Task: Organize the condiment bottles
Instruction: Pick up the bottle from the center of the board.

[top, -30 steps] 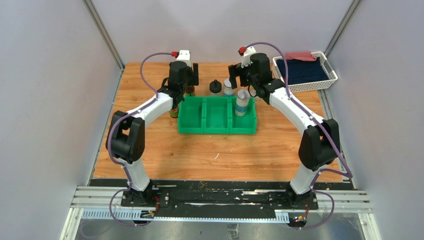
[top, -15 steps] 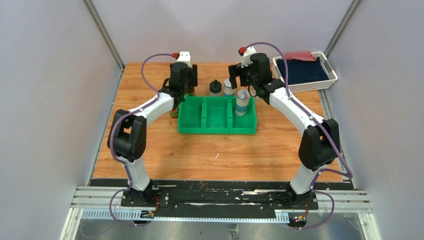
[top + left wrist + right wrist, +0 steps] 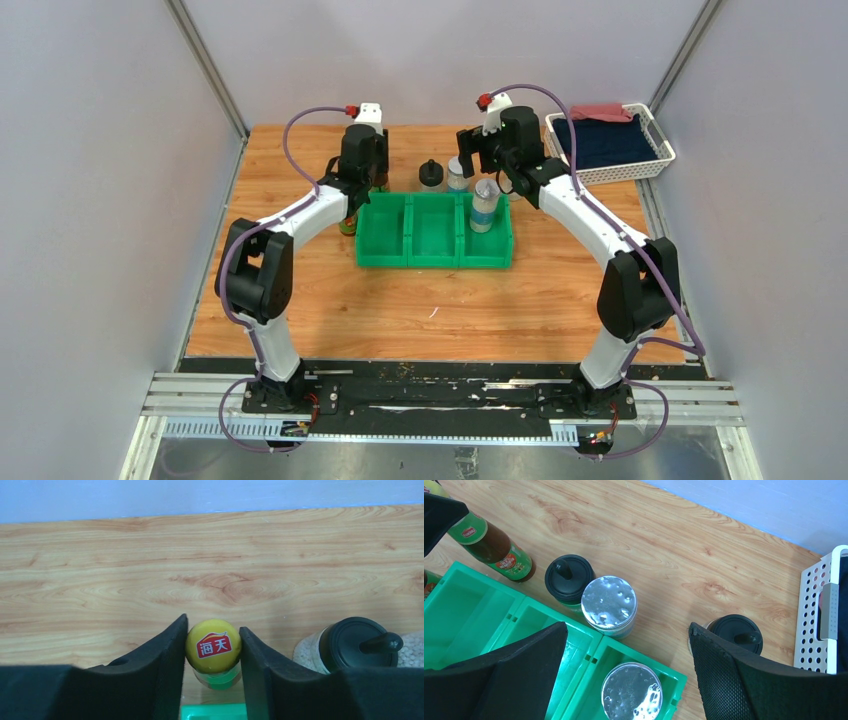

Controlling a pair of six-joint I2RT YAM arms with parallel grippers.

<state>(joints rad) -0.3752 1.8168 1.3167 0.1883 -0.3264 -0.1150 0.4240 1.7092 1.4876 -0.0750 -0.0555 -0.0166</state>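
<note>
My left gripper (image 3: 213, 626) is shut on the yellow cap of a dark brown bottle (image 3: 213, 647) that stands behind the green bin's (image 3: 435, 248) left end. A second brown bottle (image 3: 347, 223) stands left of the bin, partly hidden by the arm. One silver-lidded shaker (image 3: 631, 692) stands in the bin's right compartment, and another (image 3: 609, 602) stands just behind the bin. A black-knob jar (image 3: 569, 576) is beside that one; a second (image 3: 736, 632) stands behind the bin's right end. My right gripper (image 3: 626, 630) hangs open above the right compartment, holding nothing.
A white slotted basket (image 3: 655, 135) with dark blue and red cloth sits at the table's back right corner. Grey walls close in the table on three sides. The bin's left and middle compartments hold nothing.
The left jaws have closed in onto the yellow cap. Both arms have stayed nearly where they were, and the right gripper is unchanged.
</note>
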